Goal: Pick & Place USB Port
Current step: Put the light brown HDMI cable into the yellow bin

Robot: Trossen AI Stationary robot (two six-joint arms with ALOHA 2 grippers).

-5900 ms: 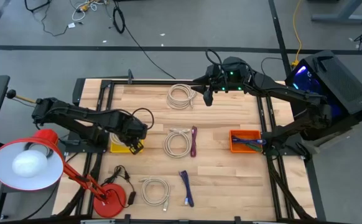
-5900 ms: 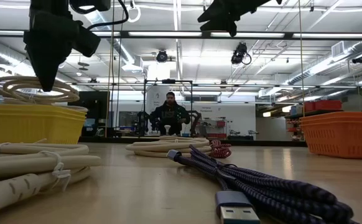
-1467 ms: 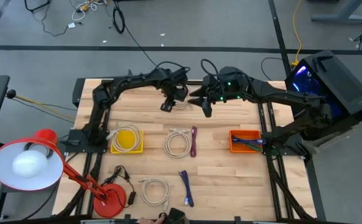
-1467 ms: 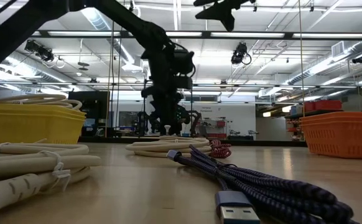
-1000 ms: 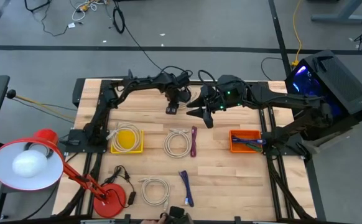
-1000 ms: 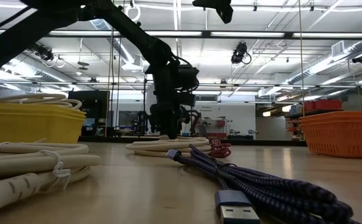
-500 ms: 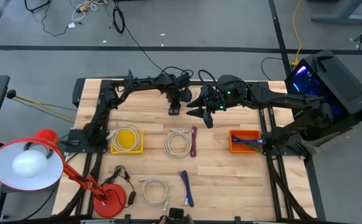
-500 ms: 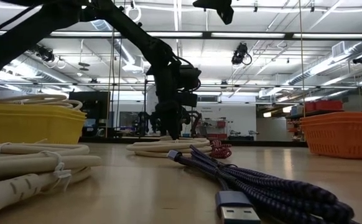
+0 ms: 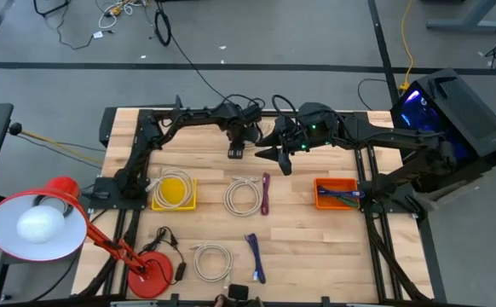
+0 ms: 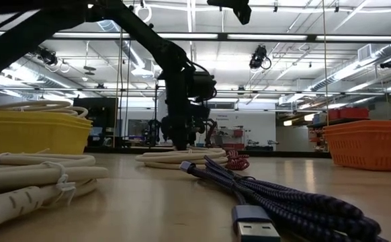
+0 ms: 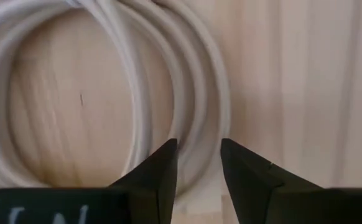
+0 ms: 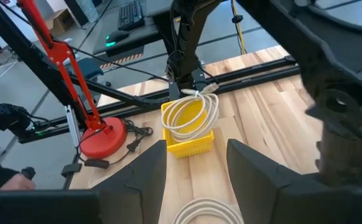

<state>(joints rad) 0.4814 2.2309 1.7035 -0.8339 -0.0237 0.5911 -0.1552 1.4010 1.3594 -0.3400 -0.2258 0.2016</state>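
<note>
White coiled cables [image 9: 245,195]: three on the wooden table [image 9: 316,239]
Left gripper [image 11: 198,163]: fingers narrowly parted over a far-edge coil [image 11: 116,87]
Right gripper [image 12: 196,163]: fingers apart, empty

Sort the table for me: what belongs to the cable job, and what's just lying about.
Job: left gripper, open over the far white coil; centre white coil; front white coil; purple cable; blue cable; yellow bin; orange bin.

Lying about: red lamp; black cord. Right gripper idle.
</note>
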